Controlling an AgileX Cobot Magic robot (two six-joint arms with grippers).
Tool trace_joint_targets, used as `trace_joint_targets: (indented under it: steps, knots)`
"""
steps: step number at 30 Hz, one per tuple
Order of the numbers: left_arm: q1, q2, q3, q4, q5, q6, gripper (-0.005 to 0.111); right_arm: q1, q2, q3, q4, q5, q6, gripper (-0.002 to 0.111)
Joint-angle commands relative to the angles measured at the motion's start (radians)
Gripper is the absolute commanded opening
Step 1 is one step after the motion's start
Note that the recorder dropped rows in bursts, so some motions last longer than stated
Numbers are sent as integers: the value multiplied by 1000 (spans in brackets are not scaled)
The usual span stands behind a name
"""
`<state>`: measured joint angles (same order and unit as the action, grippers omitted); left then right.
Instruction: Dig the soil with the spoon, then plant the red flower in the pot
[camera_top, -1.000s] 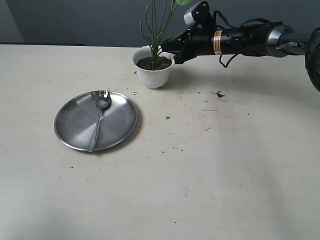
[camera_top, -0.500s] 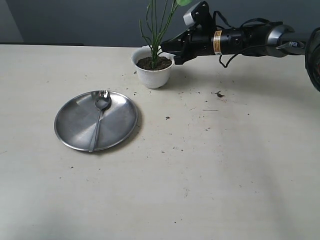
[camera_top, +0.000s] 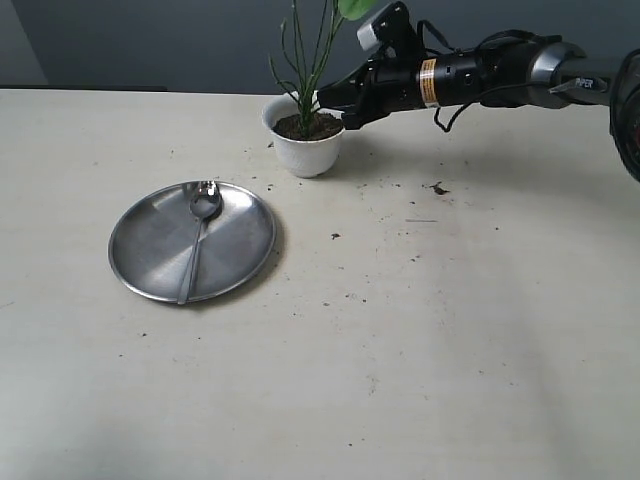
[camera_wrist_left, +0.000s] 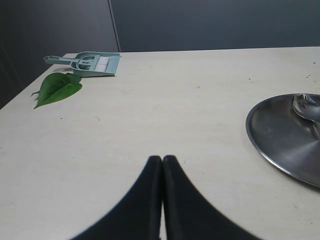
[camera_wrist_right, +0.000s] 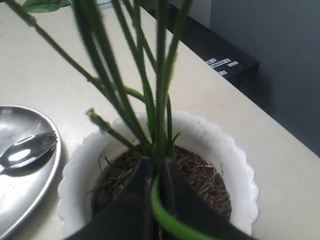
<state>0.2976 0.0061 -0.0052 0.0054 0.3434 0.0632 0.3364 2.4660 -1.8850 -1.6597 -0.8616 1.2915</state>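
The white scalloped pot (camera_top: 308, 150) stands at the back of the table, filled with dark soil (camera_top: 309, 126). The red flower's green stems (camera_top: 312, 50) rise from the soil; its petals are cut off by the top edge. My right gripper (camera_top: 324, 100) reaches in from the right, just above the soil, shut on the stems (camera_wrist_right: 145, 90) at their base (camera_wrist_right: 157, 165), over the pot (camera_wrist_right: 235, 160). The spoon (camera_top: 198, 235) lies on the steel plate (camera_top: 150, 250). My left gripper (camera_wrist_left: 162, 159) is shut and empty, low over the table beside the plate (camera_wrist_left: 280, 135).
Dark soil crumbs (camera_top: 437, 188) are scattered on the table right of the pot. In the left wrist view a loose green leaf (camera_wrist_left: 56, 87) and a small grey-green dustpan with brush (camera_wrist_left: 92, 63) lie near the table's far edge.
My right arm has risen a little and shifted left, and the stems it holds have moved left with it. Plate and spoon have not moved.
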Motion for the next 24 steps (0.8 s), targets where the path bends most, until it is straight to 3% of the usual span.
trace_joint_targets:
  steps: [1, 24]
  knots:
    - [0, -6, 5, 0, -8, -1, 0, 2, 5, 4, -70, 29, 42, -1]
    - [0, -6, 5, 0, -8, -1, 0, 4, 39, 6, -85, 5, 96, -1]
